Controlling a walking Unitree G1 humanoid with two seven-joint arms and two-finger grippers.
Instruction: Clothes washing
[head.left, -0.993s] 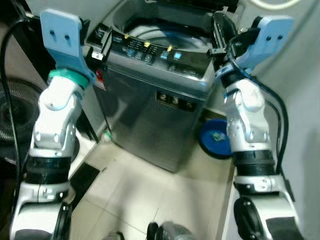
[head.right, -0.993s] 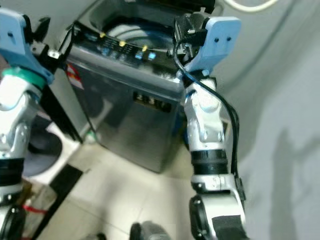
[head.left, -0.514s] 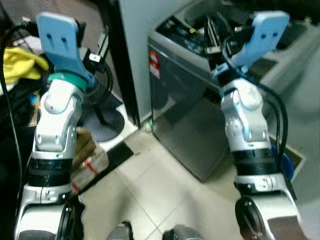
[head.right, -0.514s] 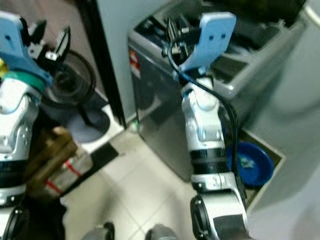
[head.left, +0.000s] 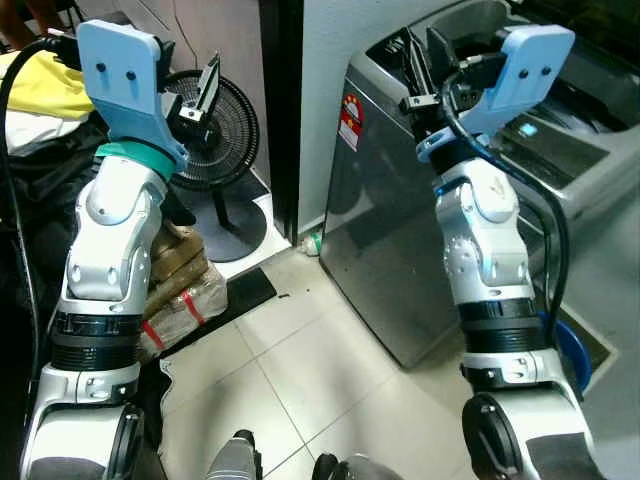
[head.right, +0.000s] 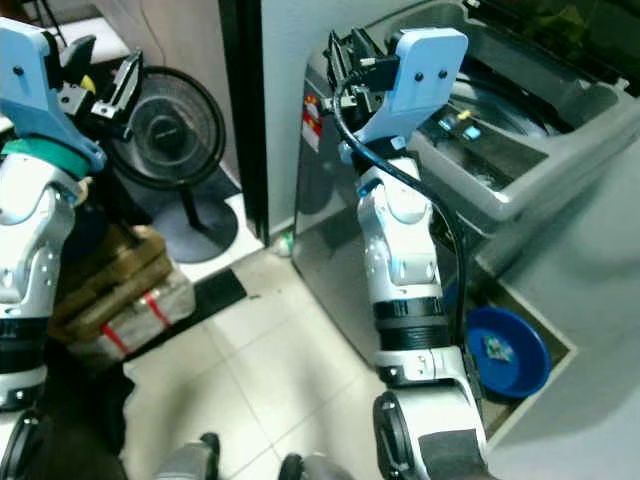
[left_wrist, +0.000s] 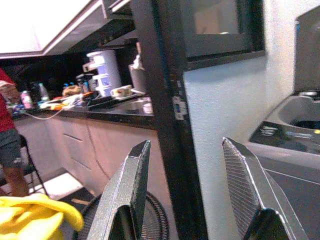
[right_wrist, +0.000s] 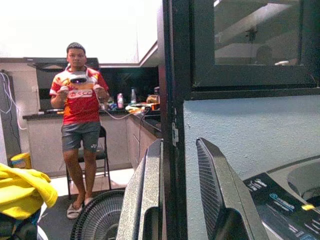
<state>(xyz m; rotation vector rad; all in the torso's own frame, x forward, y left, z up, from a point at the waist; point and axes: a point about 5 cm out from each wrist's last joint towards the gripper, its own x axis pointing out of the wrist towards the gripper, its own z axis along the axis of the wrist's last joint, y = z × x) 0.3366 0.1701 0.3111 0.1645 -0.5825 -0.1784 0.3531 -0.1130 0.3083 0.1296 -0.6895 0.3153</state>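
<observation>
Facing left of washing machine (head.left: 440, 200): yellow clothes (head.left: 45, 85) lie at far left, beyond fan (head.left: 215, 120). Left gripper (head.left: 190, 85) nearer, fingers spread, empty; right gripper (head.left: 425, 60) narrower, empty, w/ machine's corner just behind.

Washer (head.left: 420, 250) stands to the robot's right, lid up, tub open from above. Black door frame (head.left: 283, 110) + white wall block the way just left of it. Fan (head.left: 215, 130) on its stand crowds the doorway, w/ taped bundles (head.left: 185, 290) on the floor beside it. Tiled floor (head.left: 290, 390) in front is free. Blue basin (head.right: 505, 350) wedged in the gap right of the washer. Both grippers, left gripper (head.left: 195, 95) and right gripper (head.left: 425, 60), up in the air w/ gaps between fingers.
</observation>
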